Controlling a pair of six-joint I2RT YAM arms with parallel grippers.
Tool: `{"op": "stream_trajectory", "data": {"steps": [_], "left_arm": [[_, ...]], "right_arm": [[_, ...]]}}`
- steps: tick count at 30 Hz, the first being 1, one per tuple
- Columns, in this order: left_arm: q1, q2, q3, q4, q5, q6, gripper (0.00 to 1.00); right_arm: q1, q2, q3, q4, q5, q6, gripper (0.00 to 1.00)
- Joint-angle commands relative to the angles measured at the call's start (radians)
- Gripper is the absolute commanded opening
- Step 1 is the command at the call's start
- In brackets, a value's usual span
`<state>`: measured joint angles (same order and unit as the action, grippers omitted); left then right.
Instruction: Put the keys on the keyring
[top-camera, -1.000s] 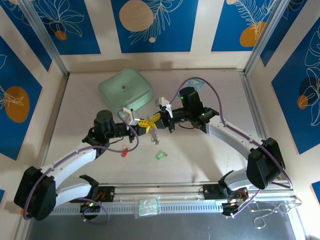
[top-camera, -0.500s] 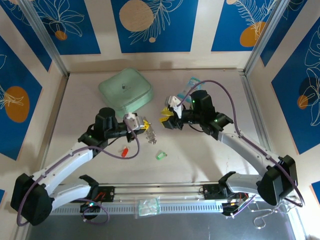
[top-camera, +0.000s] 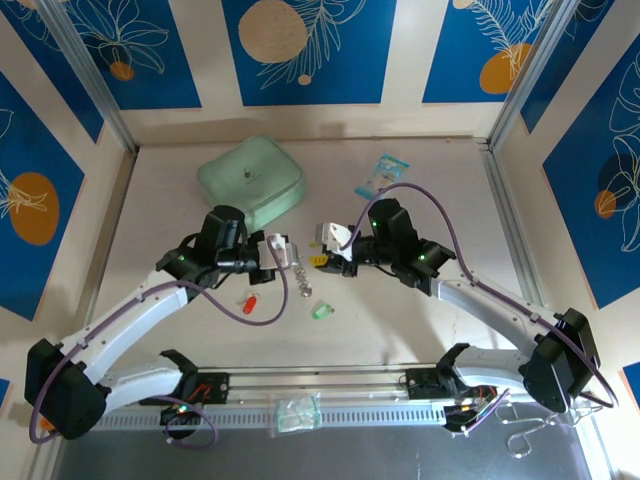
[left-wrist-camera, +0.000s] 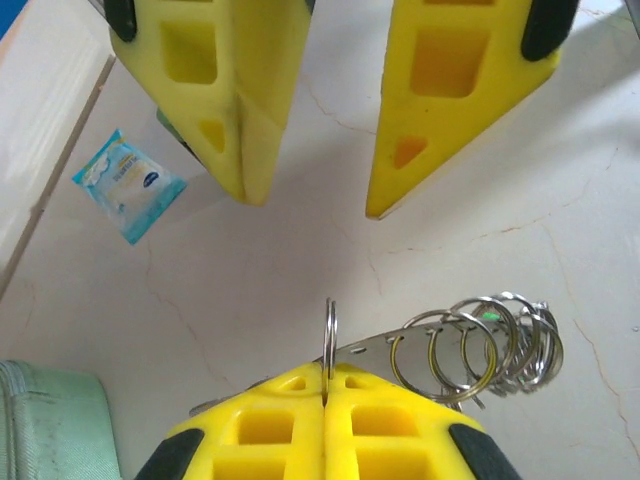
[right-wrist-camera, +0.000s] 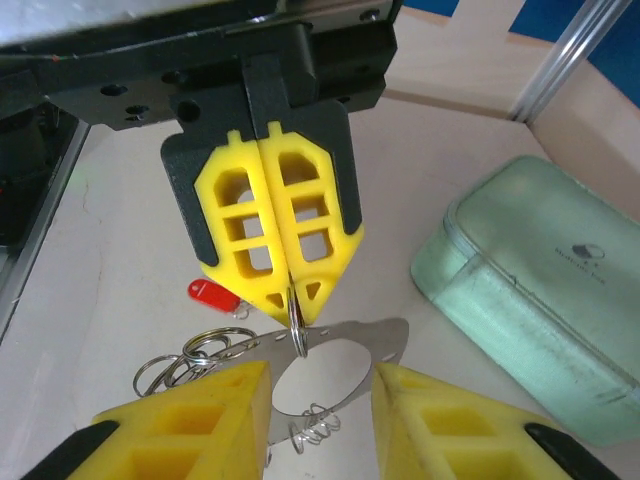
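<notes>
The keyring (right-wrist-camera: 392, 338) is a flat pale metal hoop with several small split rings (left-wrist-camera: 470, 345) bunched along one edge. My left gripper (left-wrist-camera: 328, 375) is shut on one split ring (right-wrist-camera: 297, 325) at the hoop's rim and holds the keyring above the table (top-camera: 297, 272). My right gripper (right-wrist-camera: 320, 375) faces it, open, its fingers (left-wrist-camera: 250, 110) a short way off the hoop. The red key (top-camera: 250, 302) lies on the table under the left arm, also seen behind the left gripper (right-wrist-camera: 213, 293). The green key (top-camera: 320, 311) lies just in front of both grippers.
A mint-green square pouch (top-camera: 250, 180) (right-wrist-camera: 540, 300) sits at the back left, close to the left gripper. A small blue packet (top-camera: 382, 176) lies at the back right (left-wrist-camera: 128, 185). A clear bag (top-camera: 296, 413) rests by the front rail.
My right gripper has opened, let go and drawn back, then come close to the keyring again. The left gripper has kept its hold and shifted slightly left and nearer.
</notes>
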<state>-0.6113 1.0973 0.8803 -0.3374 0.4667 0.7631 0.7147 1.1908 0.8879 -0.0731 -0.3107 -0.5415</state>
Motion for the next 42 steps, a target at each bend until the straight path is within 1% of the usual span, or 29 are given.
{"op": "stream_trajectory", "data": {"steps": [1,8,13,16,22,26,28,29,30,32,33,34,35,39,42], "left_arm": [[-0.007,-0.004,0.045,-0.029,0.036,-0.022,0.00],[-0.006,0.010,0.057,-0.026,0.052,-0.069,0.00],[-0.007,0.019,0.052,-0.016,0.083,-0.088,0.00],[-0.007,0.018,0.054,-0.018,0.087,-0.090,0.00],[-0.008,0.021,0.058,-0.028,0.097,-0.085,0.00],[-0.008,0.027,0.063,-0.027,0.095,-0.088,0.00],[-0.008,0.029,0.066,-0.025,0.098,-0.091,0.00],[-0.008,0.030,0.068,-0.026,0.096,-0.092,0.00],[-0.008,0.028,0.069,-0.028,0.093,-0.094,0.00],[-0.008,0.020,0.061,-0.013,0.071,-0.111,0.00],[-0.008,0.012,0.051,0.006,0.051,-0.127,0.09],[-0.007,0.002,0.035,0.031,0.031,-0.152,0.25],[-0.008,-0.013,0.014,0.059,0.024,-0.174,0.33],[-0.004,-0.077,-0.079,0.188,0.084,-0.253,0.35],[0.012,-0.132,-0.183,0.368,0.137,-0.367,0.33]], "right_arm": [[0.009,0.023,-0.011,0.039,-0.021,-0.015,0.31],[0.011,0.049,-0.012,0.044,-0.092,-0.002,0.31],[0.018,0.076,-0.017,0.087,-0.086,0.005,0.28],[0.020,0.088,-0.010,0.085,-0.082,-0.001,0.25],[0.022,0.102,-0.002,0.069,-0.087,-0.010,0.21],[0.022,0.107,0.003,0.064,-0.090,-0.012,0.16],[0.022,0.109,0.003,0.064,-0.094,-0.010,0.09],[0.019,0.107,0.002,0.065,-0.097,-0.009,0.03],[0.018,0.107,0.001,0.067,-0.104,-0.006,0.00],[0.002,0.096,-0.009,0.082,-0.139,0.016,0.00],[-0.008,0.089,-0.017,0.096,-0.160,0.031,0.00],[-0.021,0.080,-0.029,0.118,-0.188,0.051,0.00],[-0.033,0.072,-0.041,0.139,-0.213,0.069,0.00],[-0.065,0.039,-0.087,0.224,-0.292,0.126,0.00],[-0.082,0.016,-0.114,0.271,-0.343,0.163,0.00]]}}
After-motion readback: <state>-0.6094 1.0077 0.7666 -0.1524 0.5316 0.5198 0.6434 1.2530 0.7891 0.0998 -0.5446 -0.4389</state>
